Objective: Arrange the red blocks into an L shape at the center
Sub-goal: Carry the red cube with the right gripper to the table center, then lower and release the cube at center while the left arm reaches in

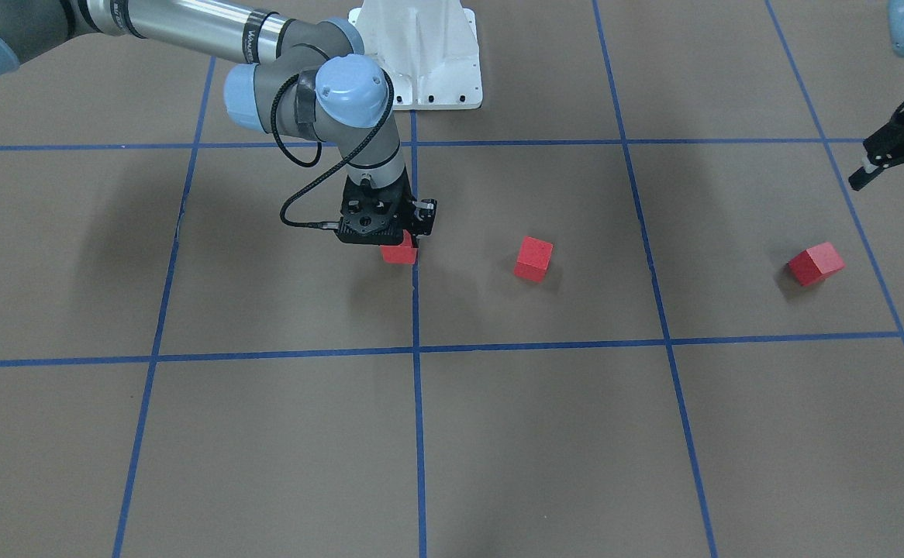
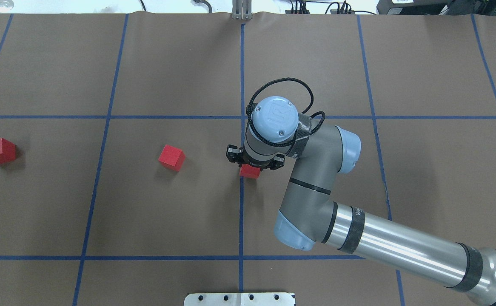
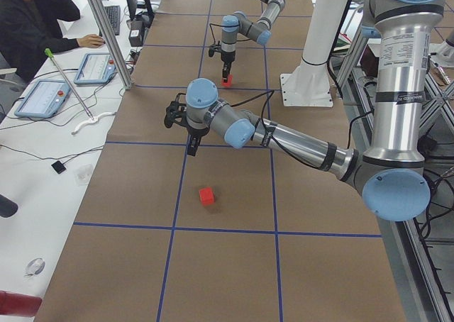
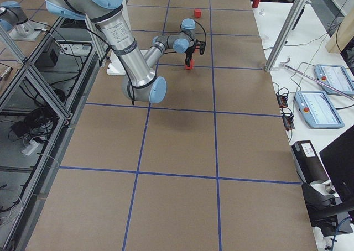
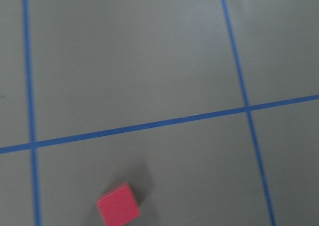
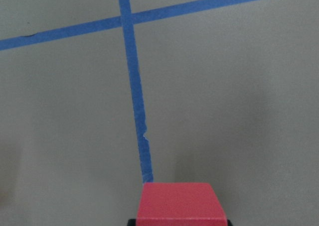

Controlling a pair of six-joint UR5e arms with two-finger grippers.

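Brown paper tabletop (image 2: 167,63), blue tape grid (image 2: 167,116); white side desk (image 3: 28,166) at 9 o'clock, tablets (image 3: 42,98), aluminium post (image 3: 108,35).

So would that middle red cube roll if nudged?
Probably not: the middle red block has flat faces and square edges, so it should slide, not roll. Its matte surface likely grips well; small, so probably light.

Our silver-tube right arm (image 2: 401,245) has grey elbows (image 2: 316,170) and pale blue round joint caps (image 2: 275,119). There's a black braided cable (image 2: 280,79) looped off it, plus black bands (image 2: 357,229).
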